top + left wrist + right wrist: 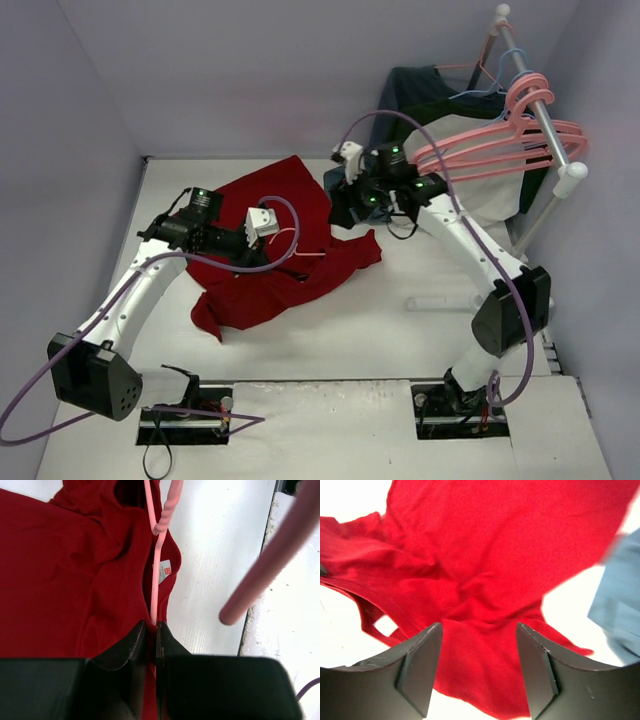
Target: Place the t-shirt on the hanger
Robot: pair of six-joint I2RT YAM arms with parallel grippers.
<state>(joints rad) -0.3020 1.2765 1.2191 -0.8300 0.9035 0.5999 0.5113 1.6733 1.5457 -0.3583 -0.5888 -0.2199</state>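
Note:
The deep-red t-shirt (285,265) lies crumpled on the white table, its white neck label (165,571) showing beside the collar. A slim pink hanger (159,555) runs through the neck opening. My left gripper (151,625) is shut on the hanger's wire, with a fold of red cloth pinched alongside it; in the top view it (262,252) sits over the shirt's left-middle part. My right gripper (479,627) hangs open just above the red cloth with nothing between its fingers, at the shirt's upper right edge (345,210).
A clothes rack pole (540,100) stands at the back right, carrying several pink hangers (500,150), a thin blue hanger (490,85) and a dark blue-grey garment (420,95). A blue-grey cloth (620,595) shows right of the shirt. The blurred end of the hanger's hook shows in the left wrist view.

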